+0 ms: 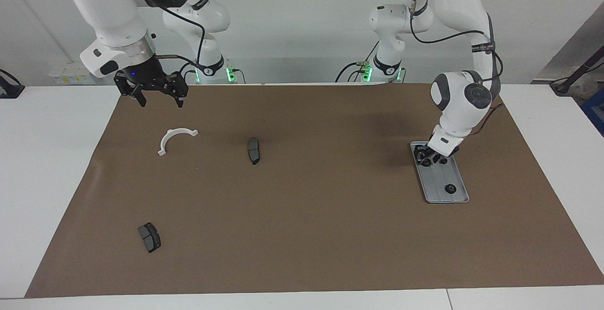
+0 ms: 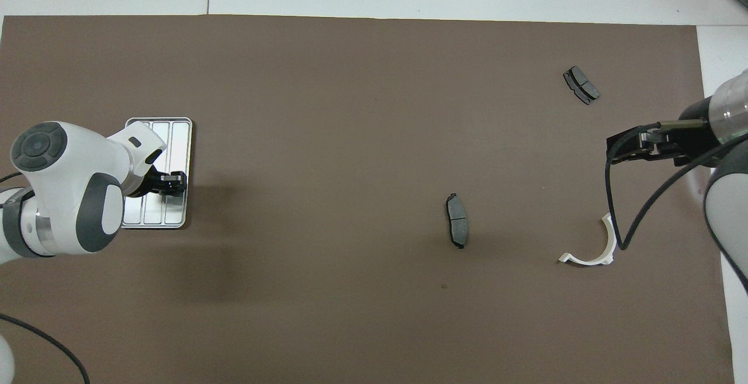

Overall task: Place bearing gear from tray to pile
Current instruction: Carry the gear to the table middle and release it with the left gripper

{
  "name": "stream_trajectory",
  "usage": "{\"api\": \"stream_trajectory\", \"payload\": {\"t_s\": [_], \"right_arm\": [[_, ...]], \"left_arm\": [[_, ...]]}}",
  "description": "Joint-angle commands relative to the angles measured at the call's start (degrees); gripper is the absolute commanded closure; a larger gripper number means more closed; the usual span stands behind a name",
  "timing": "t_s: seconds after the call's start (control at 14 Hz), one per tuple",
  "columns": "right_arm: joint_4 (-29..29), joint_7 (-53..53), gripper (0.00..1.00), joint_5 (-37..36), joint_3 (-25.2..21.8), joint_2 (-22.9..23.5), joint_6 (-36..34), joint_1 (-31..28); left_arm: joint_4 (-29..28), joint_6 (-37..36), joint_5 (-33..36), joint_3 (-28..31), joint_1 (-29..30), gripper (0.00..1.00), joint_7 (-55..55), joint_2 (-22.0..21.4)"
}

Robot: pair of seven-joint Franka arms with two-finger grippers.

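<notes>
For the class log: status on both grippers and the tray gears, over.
Left gripper down on the tray, at the gears nearest the robots. Right gripper open, waiting above the mat. One gear apart. Nothing obstructing.

The left arm (image 2: 70, 191) hides part of the tray (image 2: 178, 138), and its fingers' grip cannot be told.

Facing view: camera high, across the table, looking at both arm bases; whole brown mat (image 1: 302, 215) in frame, moderate distance. Overhead view: camera above the robots' end, looking steeply down and forward. Half a turn apart. Shared: mat, tray (image 1: 443, 182) (image 2: 175, 138), white bracket (image 1: 174, 139) (image 2: 593, 251).
</notes>
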Motion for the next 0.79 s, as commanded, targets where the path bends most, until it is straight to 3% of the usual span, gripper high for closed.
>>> {"api": "stream_trajectory", "payload": {"t_s": [0.0,0.5,0.71], "right_arm": [[-0.45,-0.20,0.00,0.91,0.25,-0.28,-0.33,-0.41],[-0.37,-0.29,0.00,0.82,0.17,-0.19,0.73,-2.09],[-0.02,-0.47,0.00,0.73,0.25,0.33,2.65,-1.56]], "left_arm": [[-1.24,1.51,-0.60,-0.12,0.43,0.53,-0.17,-0.58],[-1.15,1.77,-0.60,-0.12,0.52,0.80,0.00,-0.31],[3.92,1.16,-1.21,-0.12,0.43,0.94,-0.52,1.79]]}}
